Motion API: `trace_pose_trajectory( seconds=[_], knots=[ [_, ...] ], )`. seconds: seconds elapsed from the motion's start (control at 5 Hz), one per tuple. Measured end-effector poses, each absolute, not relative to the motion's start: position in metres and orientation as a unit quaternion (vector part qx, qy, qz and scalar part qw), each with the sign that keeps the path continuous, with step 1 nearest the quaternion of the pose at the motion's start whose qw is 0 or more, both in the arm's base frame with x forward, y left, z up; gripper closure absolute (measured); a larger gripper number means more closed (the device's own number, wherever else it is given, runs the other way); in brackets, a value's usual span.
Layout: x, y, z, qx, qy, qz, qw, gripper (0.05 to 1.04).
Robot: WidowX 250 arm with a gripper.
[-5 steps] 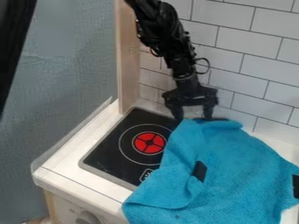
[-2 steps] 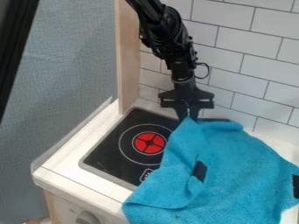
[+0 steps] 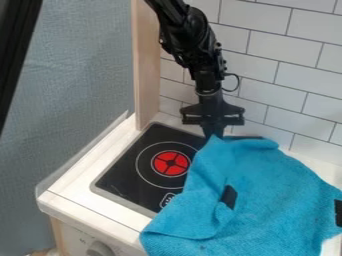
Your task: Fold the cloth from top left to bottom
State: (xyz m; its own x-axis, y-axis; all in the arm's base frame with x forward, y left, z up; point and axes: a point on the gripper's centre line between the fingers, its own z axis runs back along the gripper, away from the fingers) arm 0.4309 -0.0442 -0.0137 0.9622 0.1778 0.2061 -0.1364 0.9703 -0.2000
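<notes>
The black gripper (image 3: 214, 134) hangs from the top at the cloth's upper left corner, its two fingers closed together on the fabric there. The blue cloth (image 3: 267, 190) lies rumpled over the right part of the counter and the stove's right edge. Its left side has a raised, folded-over part, and two dark patches show on it, one near its middle and one at its right edge.
A black stove top (image 3: 143, 165) with a red burner mark lies left of the cloth on the white counter (image 3: 73, 185). A wooden post (image 3: 145, 65) rises at the back left, and a tiled wall (image 3: 287, 75) stands behind. A knob (image 3: 100, 249) is on the front.
The gripper's fingers, spread apart a second ago, have come together at the cloth's corner. The cloth itself has hardly shifted.
</notes>
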Motion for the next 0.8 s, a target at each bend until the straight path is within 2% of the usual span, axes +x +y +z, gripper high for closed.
trace_pose_trajectory(
  seconds=[0.2,0.8],
  knots=[
    [0.429,-0.048,-0.010,-0.102,-0.111,0.073,0.986,1.036],
    [0.417,-0.088,0.051,-0.117,-0.164,0.033,0.979,1.036]
  ],
)
